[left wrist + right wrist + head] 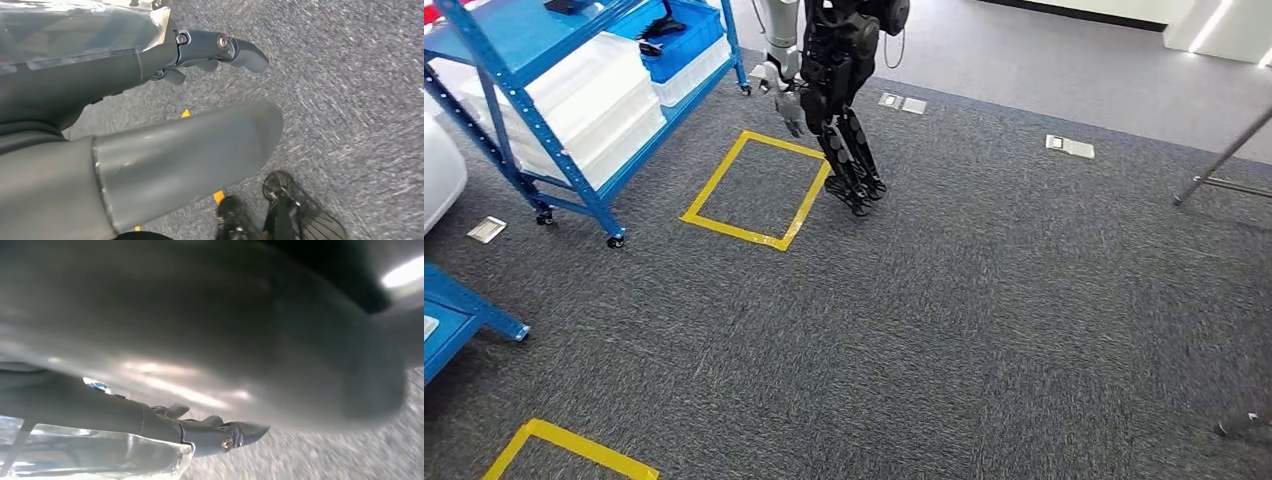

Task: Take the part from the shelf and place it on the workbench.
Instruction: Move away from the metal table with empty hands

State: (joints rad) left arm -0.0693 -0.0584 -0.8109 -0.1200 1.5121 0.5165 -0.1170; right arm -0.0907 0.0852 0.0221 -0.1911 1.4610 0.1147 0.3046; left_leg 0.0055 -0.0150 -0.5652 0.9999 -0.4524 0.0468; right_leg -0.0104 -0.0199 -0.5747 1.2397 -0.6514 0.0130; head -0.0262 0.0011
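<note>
Grey speckled carpet fills the head view. At far left stands one blue metal shelf (574, 175) on small castors, carrying a stack of white plastic crates (589, 105) and one blue crate (686, 38). Dark items (662, 26) lie in the blue crate, too small to tell whether one is the part. The corner of another blue frame (469, 312) juts in lower left. Two yellow tape rectangles mark the floor: one whole (757, 190) beside the shelf, one cut off at the bottom edge (574, 450). A second humanoid robot (839, 95), with dark legs and a silver arm, stands just beyond the whole rectangle. At least four flat metal floor plates (1069, 146) dot the carpet. A thin metal stand leg (1224, 160) slants in at right.

The left hand (190, 150) hangs over carpet, its dark fingers (240, 52) straight, apart from the thumb, holding nothing. The right hand (210, 365), blurred, likewise has straight fingers (225, 437) and nothing in it.
</note>
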